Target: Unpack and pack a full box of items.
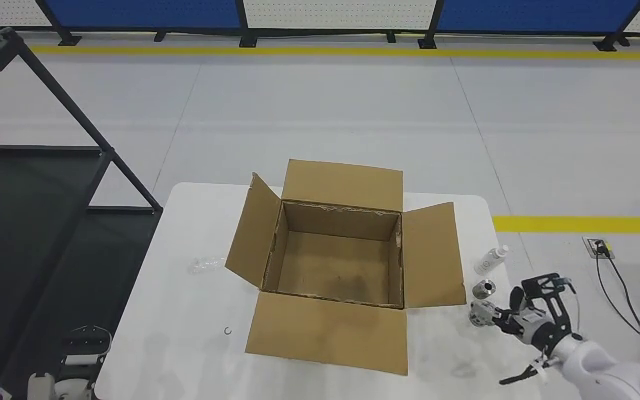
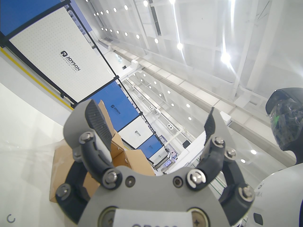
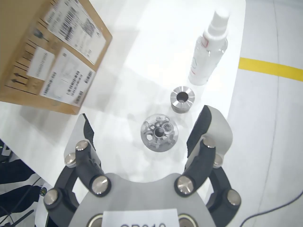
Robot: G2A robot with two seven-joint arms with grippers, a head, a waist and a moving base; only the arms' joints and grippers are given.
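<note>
Handling: the disc (image 3: 159,133) is metal and looks dense, rigid and slick. It is probably best pinched across its outer rim, pads square, since the ribbed face offers little flat to hold.
Looks: round and silver-grey, with a centre bore ringed by cast ribs and lugs, lying flat.
Where: lower right of the top view, on the white desk (image 1: 180,320), near the right-hand flap of the box (image 1: 330,335).
Neighbours: a steel collar (image 3: 181,99) sits just beside the disc, with a plastic spray bottle (image 3: 208,53) beyond it. The bottle is likely light and smooth; it stands upright.
Carton: the box sits mid-frame in the top view, all four flaps spread, its floor bare.
Right arm: the right gripper (image 3: 146,119) is spread wide above the disc, one finger on either side, gripping nothing.
Left arm: the left gripper (image 2: 153,115) is also spread and empty, aimed up at the ceiling.
Stage: everything appears unpacked, with repacking not yet begun.
</note>
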